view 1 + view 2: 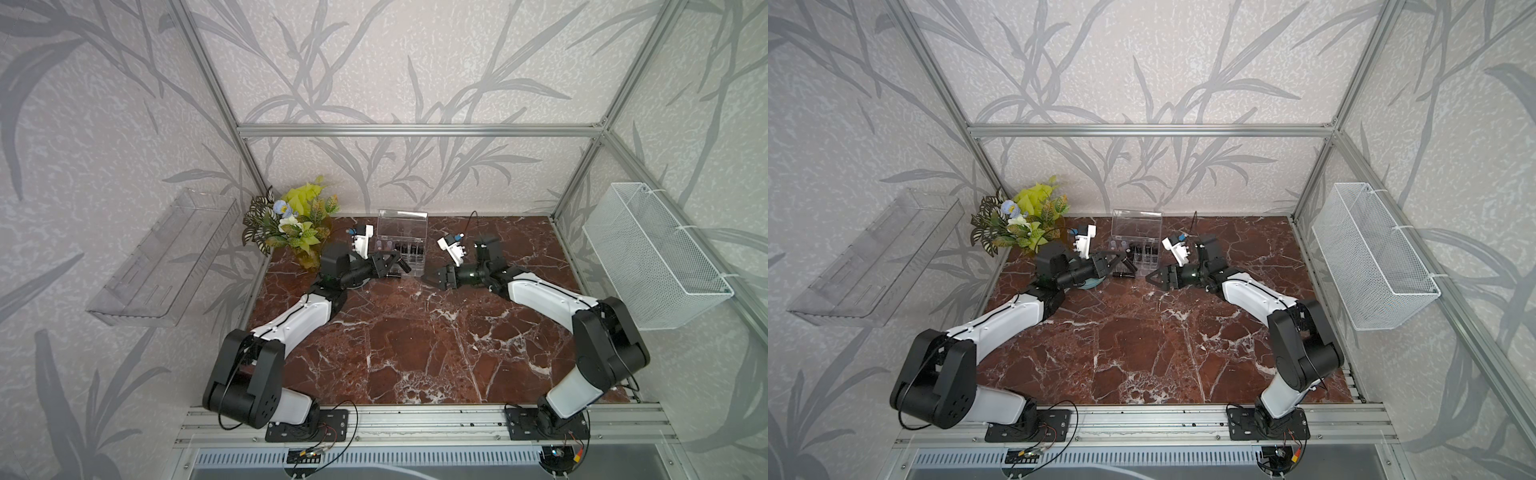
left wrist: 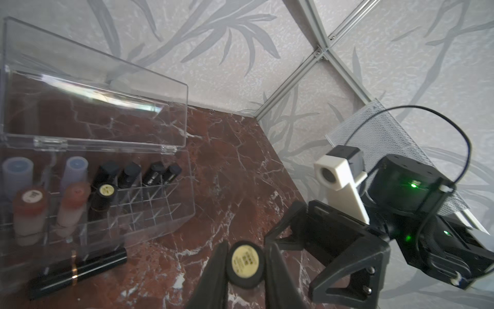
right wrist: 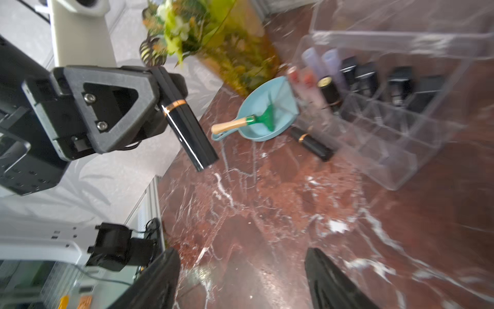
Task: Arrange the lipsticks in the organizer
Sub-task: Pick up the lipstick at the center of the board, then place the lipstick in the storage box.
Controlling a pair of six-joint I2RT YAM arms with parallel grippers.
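Observation:
The clear organizer stands at the back of the table with its lid raised. In the left wrist view its wall encloses lavender tubes, pink tubes and several black lipsticks standing in the middle and right compartments. My left gripper is shut on a black lipstick with a gold band, held above the table just in front of the organizer. Another black lipstick lies on the table against the organizer's front. My right gripper is open and empty, to the right of the left one.
An artificial plant fills the back left corner. A teal dish holding a green rake sits beside the organizer. A white wire basket hangs on the right wall and a clear shelf tray on the left wall.

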